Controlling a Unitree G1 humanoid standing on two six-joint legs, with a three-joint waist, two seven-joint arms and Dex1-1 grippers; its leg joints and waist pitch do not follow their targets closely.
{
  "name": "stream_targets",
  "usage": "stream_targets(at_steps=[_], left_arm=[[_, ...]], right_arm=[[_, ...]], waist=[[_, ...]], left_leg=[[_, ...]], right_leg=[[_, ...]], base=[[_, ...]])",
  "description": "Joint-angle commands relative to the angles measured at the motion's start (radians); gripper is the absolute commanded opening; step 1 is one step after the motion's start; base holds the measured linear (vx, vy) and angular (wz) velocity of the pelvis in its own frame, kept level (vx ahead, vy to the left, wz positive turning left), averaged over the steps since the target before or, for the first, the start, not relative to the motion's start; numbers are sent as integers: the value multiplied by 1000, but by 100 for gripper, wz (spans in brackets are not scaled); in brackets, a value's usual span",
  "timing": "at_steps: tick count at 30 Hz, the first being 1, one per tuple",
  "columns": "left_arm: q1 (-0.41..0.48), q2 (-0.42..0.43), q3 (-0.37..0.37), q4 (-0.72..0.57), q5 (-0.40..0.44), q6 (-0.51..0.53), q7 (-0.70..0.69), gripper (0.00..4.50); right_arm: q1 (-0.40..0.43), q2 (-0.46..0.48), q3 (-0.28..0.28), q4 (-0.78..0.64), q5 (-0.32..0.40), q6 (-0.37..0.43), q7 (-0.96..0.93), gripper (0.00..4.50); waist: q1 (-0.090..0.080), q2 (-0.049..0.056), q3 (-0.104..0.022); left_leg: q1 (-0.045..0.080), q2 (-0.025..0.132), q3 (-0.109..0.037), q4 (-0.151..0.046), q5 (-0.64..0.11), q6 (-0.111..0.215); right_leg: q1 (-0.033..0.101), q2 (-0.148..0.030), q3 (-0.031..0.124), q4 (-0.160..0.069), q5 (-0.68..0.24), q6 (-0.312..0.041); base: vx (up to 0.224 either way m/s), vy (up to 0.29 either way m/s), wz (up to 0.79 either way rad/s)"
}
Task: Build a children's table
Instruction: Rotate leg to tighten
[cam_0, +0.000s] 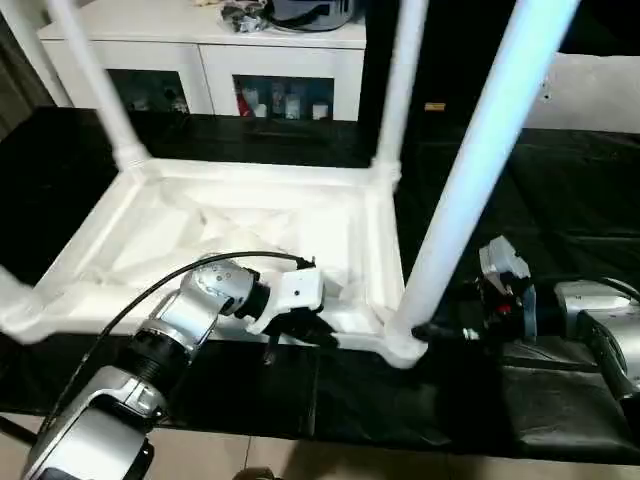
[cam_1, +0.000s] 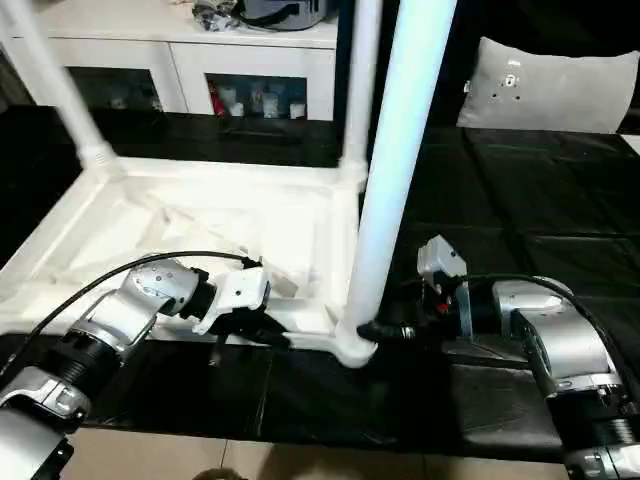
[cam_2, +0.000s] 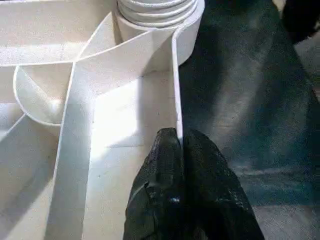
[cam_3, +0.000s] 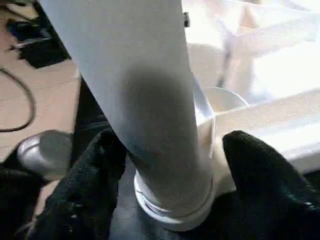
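A black-covered tabletop (cam_0: 560, 200) carries the upside-down white plastic children's table (cam_0: 240, 225), its ribbed underside facing up and its long tube legs pointing upward. The left gripper (cam_2: 176, 150) has its fingers pinched narrow on the near rim. The right gripper (cam_3: 170, 165) holds its fingers wide around the near-right white tapered leg (cam_1: 395, 170), just above the corner socket. Seating that leg probably needs straight downward pressure along its upright axis while the rim is held steady.

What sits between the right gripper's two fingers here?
The base of the near leg, where it enters the tabletop's corner socket; the right wrist view shows the right gripper's fingers open on either side.
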Motion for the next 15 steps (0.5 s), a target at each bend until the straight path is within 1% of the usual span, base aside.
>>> stream_targets(at_steps=[1,4,5,6,8,10,11,13,14,15], left_arm=[[-21,-3,-37,-12,18,-26,-42,0],[-26,-4,-37,-1,19,-37,-43,0],[-26,-4,-37,-1,19,-37,-43,0],[-27,-4,-38,0,18,-38,-43,0],[-25,-4,-38,1,15,-39,-45,0],[-21,-6,-35,0,12,-32,-43,0],[-20,-8,-32,-1,9,-26,-40,0],[-16,-15,-25,-8,1,-3,-33,0],[-13,-25,-16,-17,-6,33,-12,0],[-13,-29,-13,-20,-7,46,-5,0]], right_arm=[[5,-12,15,-32,10,0,25,287],[9,-10,27,-34,2,-10,38,276],[9,-10,27,-34,2,-10,38,255],[9,-10,28,-33,2,-11,39,244],[13,-14,35,-44,17,3,48,235],[16,-15,35,-51,26,13,51,207],[17,-13,32,-54,31,19,51,207],[21,-5,21,-66,53,45,43,204],[28,10,6,-87,77,76,17,200],[29,17,1,-93,84,86,6,199]], waist=[[-5,-18,-63],[-3,-19,-64],[-2,-19,-64],[-2,-21,-64],[-1,-20,-64],[0,-21,-65],[0,-21,-64],[1,-21,-64],[0,-21,-64],[1,-21,-64]], left_leg=[[4,82,-26,-66,-53,97],[3,83,-27,-66,-46,96],[2,82,-27,-66,-44,95],[2,81,-26,-65,-43,95],[3,82,-26,-66,-40,95],[3,82,-26,-65,-35,97],[2,82,-26,-65,-36,97],[2,81,-25,-65,-37,97],[2,82,-26,-66,-35,96],[3,83,-27,-66,-34,95]], right_leg=[[56,-112,83,-78,-324,-51],[55,-111,83,-76,-314,-48],[57,-112,84,-76,-311,-47],[57,-112,83,-76,-312,-46],[56,-111,83,-76,-315,-42],[56,-111,83,-75,-308,-40],[56,-111,83,-75,-309,-40],[57,-111,83,-77,-315,-39],[57,-110,82,-76,-317,-38],[56,-111,82,-77,-317,-38]], base=[[0,0,0],[0,0,0],[0,0,0],[0,0,0],[0,0,0],[0,0,0],[0,0,0],[0,0,0],[0,0,0],[0,0,0]])
